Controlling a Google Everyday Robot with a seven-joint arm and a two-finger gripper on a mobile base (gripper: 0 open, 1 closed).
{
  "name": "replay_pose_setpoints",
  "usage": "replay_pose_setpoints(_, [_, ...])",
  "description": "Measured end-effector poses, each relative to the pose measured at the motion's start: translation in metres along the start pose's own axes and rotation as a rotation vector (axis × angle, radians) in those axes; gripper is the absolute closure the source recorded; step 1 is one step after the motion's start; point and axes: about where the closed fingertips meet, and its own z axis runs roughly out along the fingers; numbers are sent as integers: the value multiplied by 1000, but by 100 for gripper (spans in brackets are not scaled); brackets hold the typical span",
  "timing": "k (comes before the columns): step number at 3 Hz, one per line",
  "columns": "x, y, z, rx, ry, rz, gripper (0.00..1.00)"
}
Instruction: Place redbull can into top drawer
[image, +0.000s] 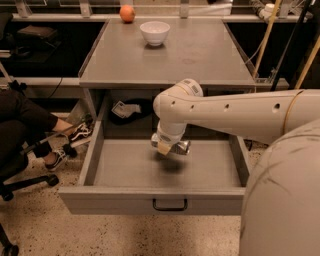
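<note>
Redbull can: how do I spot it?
Find the grey cabinet's open top drawer. Over its floor, the gripper on the white arm is letting go of the redbull can. It's the only small silvery can; the white bowl and orange fruit sit up on top.

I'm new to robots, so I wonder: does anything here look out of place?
A dark thing with a white label lies in the hollow behind the open drawer, not in it. Otherwise nothing: the pincer is letting go of the can sideways just above the drawer floor.
</note>
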Motion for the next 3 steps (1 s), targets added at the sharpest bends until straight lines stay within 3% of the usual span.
replay_pose_setpoints(1, [0,0,0,0,0,0,12])
replay_pose_setpoints(2, [0,0,0,0,0,0,0])
replay_pose_setpoints(3, [0,0,0,0,0,0,0])
